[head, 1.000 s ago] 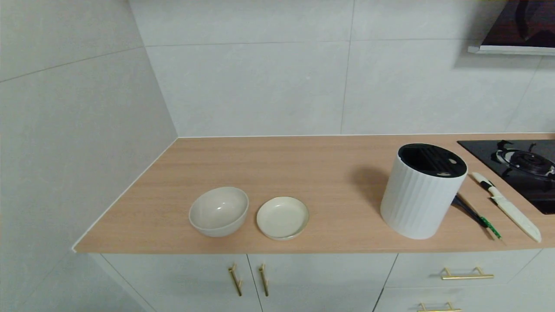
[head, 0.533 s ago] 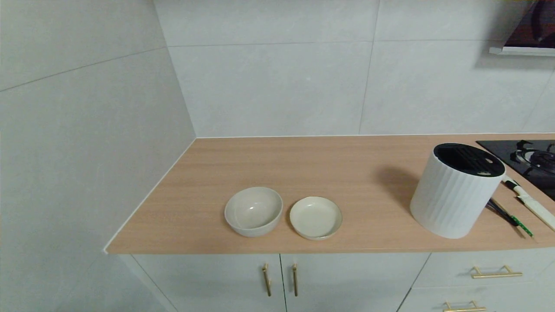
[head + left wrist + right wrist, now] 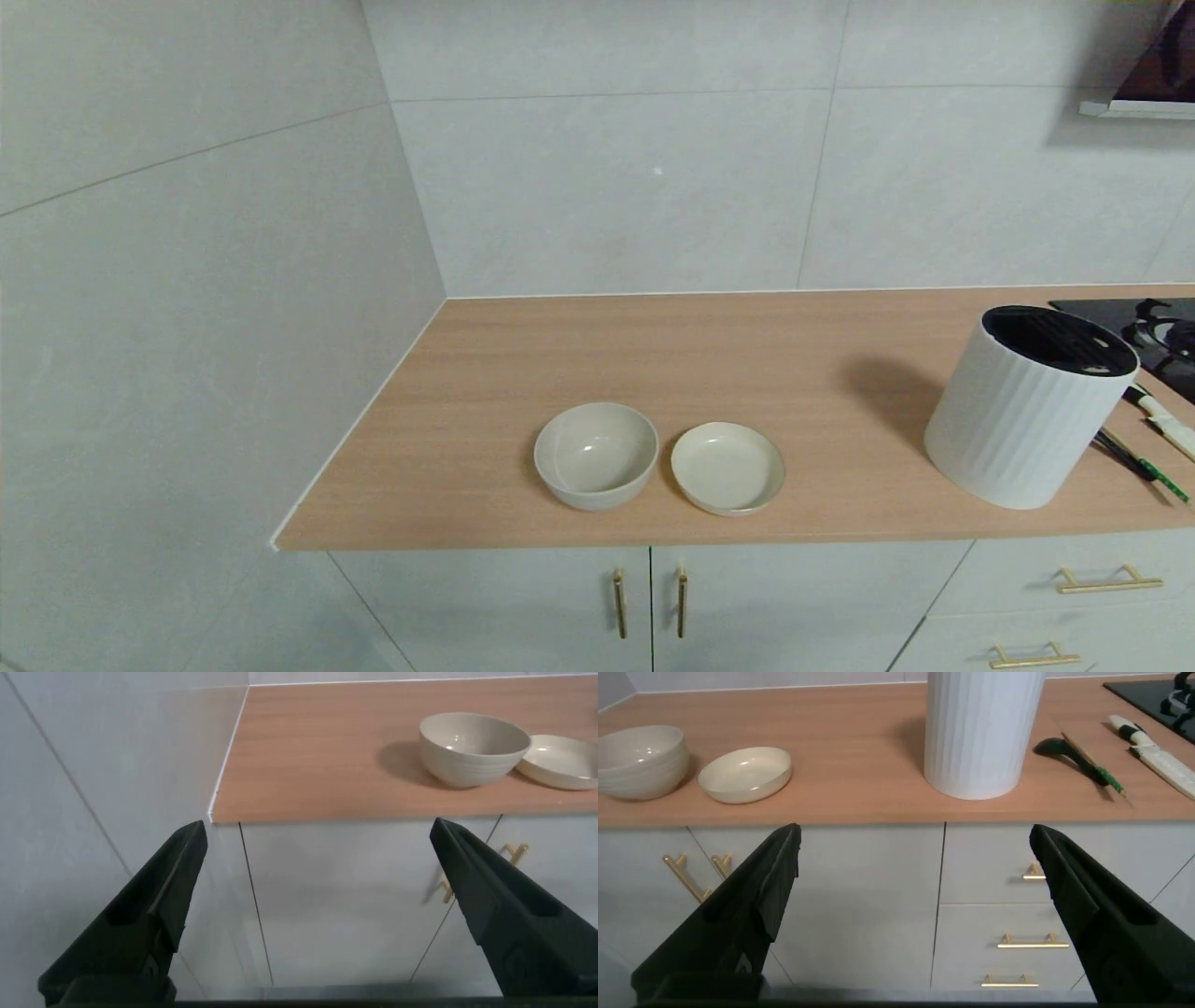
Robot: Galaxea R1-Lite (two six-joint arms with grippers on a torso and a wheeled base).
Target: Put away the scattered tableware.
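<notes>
Cream ceramic first: a bowl [image 3: 595, 455] and a shallow dish [image 3: 728, 467] sit on the wood counter [image 3: 653, 355]. Both are well to the left of the white ribbed holder [image 3: 1027, 411], w/ the dish between bowl and holder. Bowl and dish are just beside each other; the rims don't touch. On the holder's right lie a pale knife [image 3: 1167, 425] and a dark utensil [image 3: 1134, 457] w/ a green band, near its base and by the hob [image 3: 1158, 331].

Left gripper [image 3: 315, 835] hangs low in front of the cabinet fronts [image 3: 560, 607], far left of the holder and past the bowl, fingers spread, nothing in them. Right gripper [image 3: 913, 838] is also low, roughly below and in front of the holder, fingers spread and empty too.

Step in hand, as we judge it: approach only, no item picked yet, so the task is at its start. Next move prob. needs an arm raised above counter level. Right arm suits the knife or utensil, which look meant for the holder's slotted top; both lie flat, so the pinch must come from above.
</notes>
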